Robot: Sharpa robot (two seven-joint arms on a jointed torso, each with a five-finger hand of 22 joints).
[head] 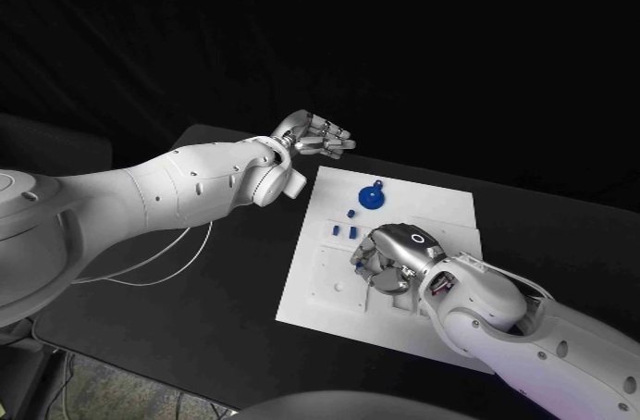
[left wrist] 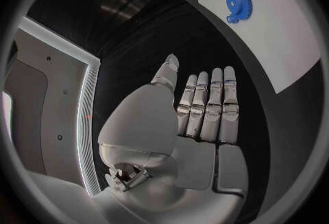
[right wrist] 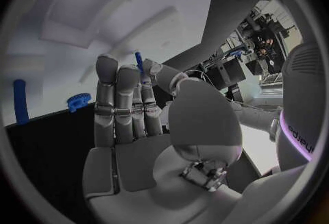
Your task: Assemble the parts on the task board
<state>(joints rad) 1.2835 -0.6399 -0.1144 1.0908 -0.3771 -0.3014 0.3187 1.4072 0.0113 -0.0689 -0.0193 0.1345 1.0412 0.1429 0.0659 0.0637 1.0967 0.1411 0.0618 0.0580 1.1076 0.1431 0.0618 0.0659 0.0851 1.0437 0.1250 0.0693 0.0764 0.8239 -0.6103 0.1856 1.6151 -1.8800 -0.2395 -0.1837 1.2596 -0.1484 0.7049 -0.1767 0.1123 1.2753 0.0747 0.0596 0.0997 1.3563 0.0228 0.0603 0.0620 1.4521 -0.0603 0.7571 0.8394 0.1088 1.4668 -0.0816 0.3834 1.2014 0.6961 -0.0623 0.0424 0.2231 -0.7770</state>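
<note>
Task board (head: 400,207), the white plate, lies at the middle of the black counter (head: 200,290) in the head view, with a blue gear (head: 372,196) toward its 12 o'clock end and small blue parts (head: 346,228) just below the gear at 6 o'clock. The left hand (head: 314,135) hovers off the board's 11 o'clock corner, above the counter, fingers fairly straight with nothing in them. The right hand (head: 395,258) is bent down over the board's centre, arm reaching in from 5 o'clock.

Left wrist view: the left hand (left wrist: 199,120) shows its fingers lying straight and side by side, nothing held, with the board (left wrist: 288,43) and the gear (left wrist: 239,1) beyond them.

Right wrist view: the right hand (right wrist: 134,114) has its fingers together and upright, and a thin blue pin (right wrist: 139,61) is pinched at their tips against the thumb. A blue gear (right wrist: 78,101) and a blue peg (right wrist: 21,101) sit on the board (right wrist: 103,5) behind.
</note>
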